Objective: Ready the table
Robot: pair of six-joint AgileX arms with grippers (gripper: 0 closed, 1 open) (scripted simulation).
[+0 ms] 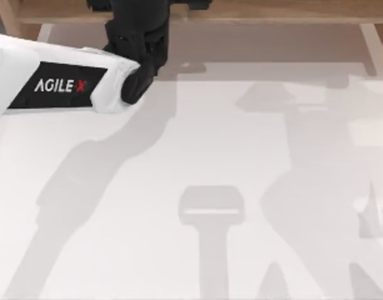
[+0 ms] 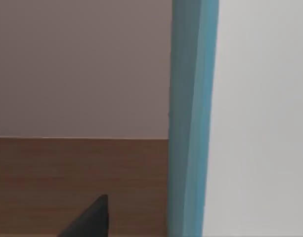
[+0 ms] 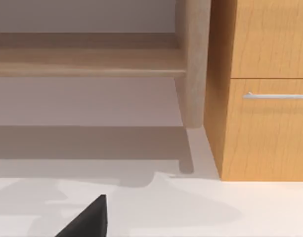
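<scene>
The table (image 1: 147, 156) is a wide, plain white top with only grey shadows on it. My left arm reaches in from the left edge of the top view, its white link marked AGILEX. Its black left gripper (image 1: 140, 31) is at the table's far edge, pointing towards the wooden structure behind. A dark part of the left gripper (image 2: 89, 219) shows in the left wrist view. A dark part of my right gripper (image 3: 87, 219) shows in the right wrist view, well back from the table's back edge.
A wooden shelf rail (image 1: 272, 11) runs along the back of the table. Beside a wooden post (image 3: 193, 64) stands a wooden cabinet (image 3: 270, 138) with a metal drawer handle (image 3: 277, 95). A teal upright bar (image 2: 191, 118) stands close to the left wrist camera.
</scene>
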